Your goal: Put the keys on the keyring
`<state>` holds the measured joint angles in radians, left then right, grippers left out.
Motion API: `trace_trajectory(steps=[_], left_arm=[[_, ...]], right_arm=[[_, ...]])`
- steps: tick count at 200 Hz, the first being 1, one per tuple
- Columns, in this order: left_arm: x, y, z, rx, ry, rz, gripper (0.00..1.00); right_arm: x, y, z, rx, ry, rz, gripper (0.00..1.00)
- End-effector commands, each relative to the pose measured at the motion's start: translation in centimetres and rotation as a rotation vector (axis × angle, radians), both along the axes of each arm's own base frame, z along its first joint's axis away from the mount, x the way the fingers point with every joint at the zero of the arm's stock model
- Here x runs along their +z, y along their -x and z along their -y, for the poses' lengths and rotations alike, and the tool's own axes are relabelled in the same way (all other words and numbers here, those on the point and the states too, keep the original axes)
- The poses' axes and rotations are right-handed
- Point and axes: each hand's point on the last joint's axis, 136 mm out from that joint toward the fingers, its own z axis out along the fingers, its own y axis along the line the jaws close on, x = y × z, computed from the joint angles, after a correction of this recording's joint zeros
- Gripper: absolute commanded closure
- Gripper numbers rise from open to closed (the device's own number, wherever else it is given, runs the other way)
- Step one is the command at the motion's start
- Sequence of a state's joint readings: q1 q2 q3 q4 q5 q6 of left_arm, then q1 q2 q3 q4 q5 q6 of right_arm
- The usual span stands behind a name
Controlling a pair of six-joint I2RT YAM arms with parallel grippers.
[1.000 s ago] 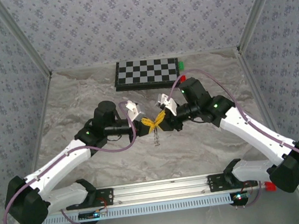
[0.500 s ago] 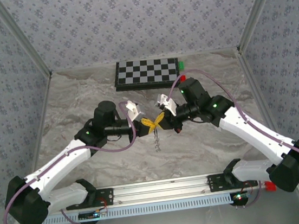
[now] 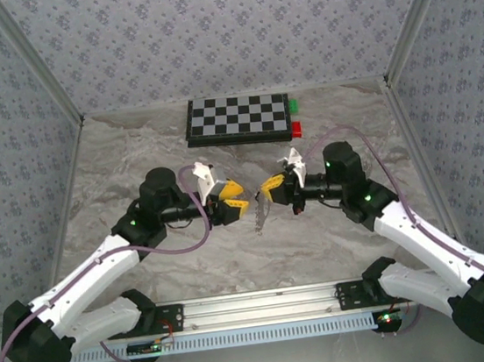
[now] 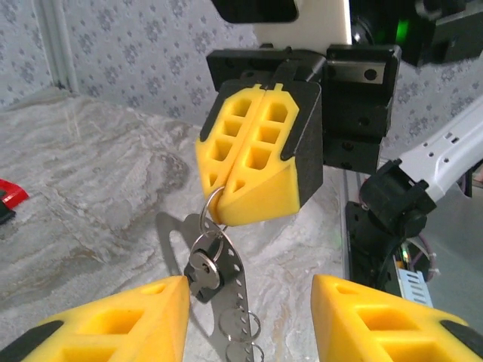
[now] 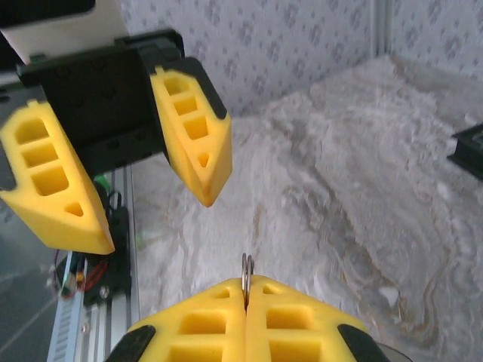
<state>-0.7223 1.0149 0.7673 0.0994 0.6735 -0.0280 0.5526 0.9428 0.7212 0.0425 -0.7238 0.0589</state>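
My right gripper (image 3: 267,189) is shut on the top ring of the keyring (image 3: 258,219), which hangs down from it above the table's middle. In the left wrist view the keyring (image 4: 235,298) is a thin silvery perforated strip with small rings. A key (image 4: 202,273) with a black head and silvery face hangs on the ring just below the right gripper's shut yellow fingers (image 4: 256,162). My left gripper (image 3: 237,197) stands open a short way left of the keyring, holding nothing, its fingertips short of the key. In the right wrist view the ring (image 5: 246,265) sticks up between the shut right gripper (image 5: 246,286).
A checkerboard (image 3: 237,118) lies at the back of the marble table, with a green block (image 3: 294,104) and a red block (image 3: 296,127) at its right end. The arms' mounting rail (image 3: 257,307) runs along the near edge. Patterned walls enclose three sides.
The two grippers were pressed together at the keyring. The left gripper has opened. The right arm has shifted right, still holding the keyring.
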Motion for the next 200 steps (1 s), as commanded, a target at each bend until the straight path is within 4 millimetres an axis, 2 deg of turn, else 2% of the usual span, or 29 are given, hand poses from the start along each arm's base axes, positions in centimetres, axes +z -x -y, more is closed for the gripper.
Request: trace_trajectory(steps=[1,33,68,94,119,145,200], left_arm=[[1.4,-0.3,0.0,0.026,0.050,0.019,0.54],[2.1,-1.0,0.3,0.058,0.083,-0.013,0.54],[1.9,-1.4,0.6,0.096,0.085,-0.030,0.53],[2.1,-0.7,1.3,0.084,0.088,-0.021,0.46],[1.9,-0.2,2.4,0.082,0.055,0.008,0.46],[2.0,-1.0,2.7,0.126,0.044,0.024,0.46],[2.9,-2.2,2.3,0.210,0.072,0.051,0.52]], right_arm=[[4.9,0.3,0.1,0.009,-0.195,0.113,1.00],[6.3,0.6,0.5,-0.004,-0.297,0.159,1.00],[7.2,1.0,0.6,0.010,-0.355,0.174,1.00],[7.3,1.2,0.5,0.019,-0.366,0.172,1.00],[7.3,1.3,0.5,0.020,-0.369,0.172,1.00],[7.0,1.4,0.4,0.025,-0.366,0.165,1.00],[6.5,1.7,0.1,0.036,-0.358,0.149,1.00]])
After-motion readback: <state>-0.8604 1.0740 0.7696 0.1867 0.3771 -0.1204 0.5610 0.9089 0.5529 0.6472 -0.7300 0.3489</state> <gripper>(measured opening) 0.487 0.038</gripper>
